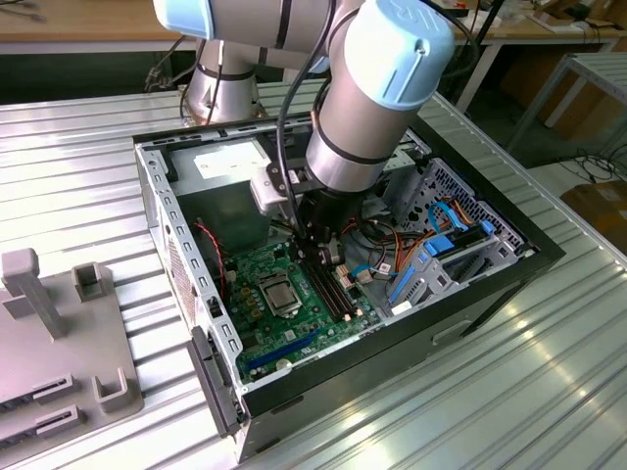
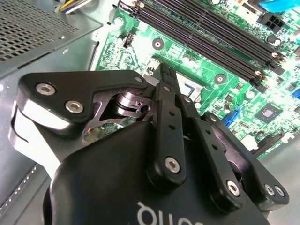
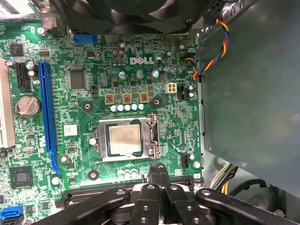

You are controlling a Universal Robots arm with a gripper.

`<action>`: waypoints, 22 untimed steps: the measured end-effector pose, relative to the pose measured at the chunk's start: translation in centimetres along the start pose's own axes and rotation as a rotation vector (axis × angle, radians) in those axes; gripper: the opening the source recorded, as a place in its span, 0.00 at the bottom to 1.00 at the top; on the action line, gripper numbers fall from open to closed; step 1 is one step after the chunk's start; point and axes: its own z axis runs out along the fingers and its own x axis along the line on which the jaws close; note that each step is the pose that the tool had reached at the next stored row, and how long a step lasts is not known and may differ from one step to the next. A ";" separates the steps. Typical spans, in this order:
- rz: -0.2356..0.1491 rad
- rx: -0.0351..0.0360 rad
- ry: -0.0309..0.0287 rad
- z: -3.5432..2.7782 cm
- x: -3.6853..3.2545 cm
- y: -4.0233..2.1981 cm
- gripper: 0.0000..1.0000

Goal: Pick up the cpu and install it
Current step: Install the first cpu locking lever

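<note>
Ribbed metal table [image 1: 509,392] carries an open computer case [image 1: 157,206]; inside, the cpu [image 3: 124,138] sits in its socket, gripper [image 3: 158,169] pinched closed beside it.

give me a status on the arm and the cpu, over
Black gripper shut, holding nothing, just above the green motherboard beside the socket. Small square silver-grey cpu already lying in its metal-framed socket. Long black memory slots close by the fingertips.

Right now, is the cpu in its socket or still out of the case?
In. The cpu lies flat inside the metal-framed socket on the green motherboard, silver top up. The gripper, fingers together, sits beside the socket, holding nothing.
</note>
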 end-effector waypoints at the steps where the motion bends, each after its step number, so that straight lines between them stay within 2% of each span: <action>1: -0.001 0.0000 0.0000 -0.01 0.08 0.00 0.11; 6: -0.005 0.0002 0.0000 -0.04 0.55 -0.02 0.11; 22: -0.019 0.0014 0.0004 0.20 1.18 -0.05 0.11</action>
